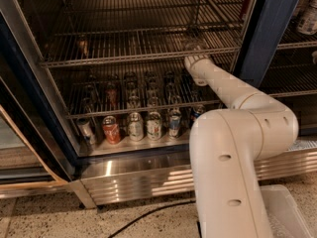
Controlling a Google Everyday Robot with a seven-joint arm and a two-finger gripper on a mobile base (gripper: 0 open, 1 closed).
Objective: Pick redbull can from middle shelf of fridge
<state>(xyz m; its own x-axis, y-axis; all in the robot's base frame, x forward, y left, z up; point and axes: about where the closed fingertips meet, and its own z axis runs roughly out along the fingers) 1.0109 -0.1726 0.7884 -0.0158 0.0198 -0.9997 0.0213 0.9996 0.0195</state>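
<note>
Apparently the gripper [194, 56], whose state I cannot tell, is hovering at the middle shelf's [124, 43] right front rail beside the dimly seen redbull can [190, 45], which is likely handling light, rigid, slick and dentable, favouring a mid-body hold.

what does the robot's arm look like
Smooth cream-white arm: thick rounded tubular links, a bulbous elbow joint, small dark round holes on the big link. No cables or markings on it. It narrows to a wrist; the tool is at a wire rack's front rail inside the fridge.
</note>
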